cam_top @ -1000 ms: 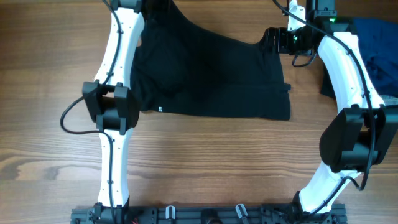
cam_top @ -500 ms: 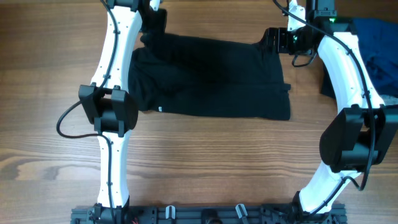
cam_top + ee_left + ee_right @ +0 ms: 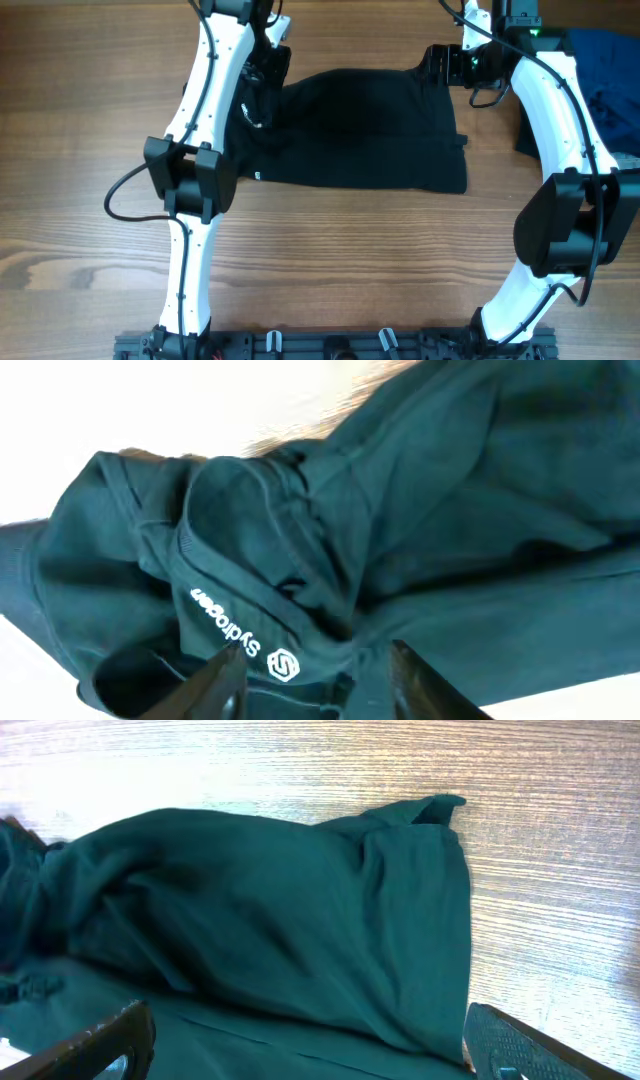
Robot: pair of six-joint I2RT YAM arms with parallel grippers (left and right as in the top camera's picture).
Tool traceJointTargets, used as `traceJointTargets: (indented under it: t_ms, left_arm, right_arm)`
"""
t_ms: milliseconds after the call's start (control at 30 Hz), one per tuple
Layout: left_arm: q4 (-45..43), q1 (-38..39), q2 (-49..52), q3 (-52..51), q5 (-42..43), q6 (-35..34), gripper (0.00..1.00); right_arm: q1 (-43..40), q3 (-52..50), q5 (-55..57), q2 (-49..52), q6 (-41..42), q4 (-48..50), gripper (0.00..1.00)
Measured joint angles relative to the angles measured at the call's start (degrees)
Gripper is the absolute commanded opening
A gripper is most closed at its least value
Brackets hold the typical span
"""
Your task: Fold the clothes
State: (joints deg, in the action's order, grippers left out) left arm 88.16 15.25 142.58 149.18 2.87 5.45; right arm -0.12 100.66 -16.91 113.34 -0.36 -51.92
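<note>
The black garment (image 3: pixel 360 130) lies spread across the far middle of the wooden table. Its left part is bunched up under my left arm. My left gripper (image 3: pixel 268 68) is opening over a gathered fold of this fabric. In the left wrist view the fold (image 3: pixel 450 510) lies below my parted fingers (image 3: pixel 315 685), right beside the white printed logo (image 3: pixel 283 663). My right gripper (image 3: pixel 440 65) is open and hovers over the garment's far right corner. The right wrist view shows its fingers (image 3: pixel 305 1030) wide apart above flat fabric (image 3: pixel 280 920).
A heap of blue and dark garments (image 3: pixel 600 70) lies at the far right, behind my right arm. Bare wooden table (image 3: pixel 350 260) stretches from the garment's near edge to the front rail.
My left gripper has moved toward the front, carrying the garment's far left part with it, so the left side is now folded inward. The right arm has not moved.
</note>
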Motion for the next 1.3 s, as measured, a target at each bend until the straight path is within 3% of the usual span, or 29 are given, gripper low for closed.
traceJointTargets:
  t_ms: [400,700,1300]
  left_arm:
    - [-2.3,-3.3,0.0,0.0,0.0,-1.9,0.39]
    - [-4.0,-5.0,2.7,0.0,0.0,-2.1,0.32]
    - [-9.0,-5.1,8.6,0.0,-1.6,-2.2,0.37]
  right_arm:
    - [0.0,0.0,0.0,0.0,0.0,-0.2,1.00]
    - [0.0,0.0,0.0,0.0,0.0,-0.2,1.00]
    - [0.0,0.0,0.0,0.0,0.0,-0.2,1.00]
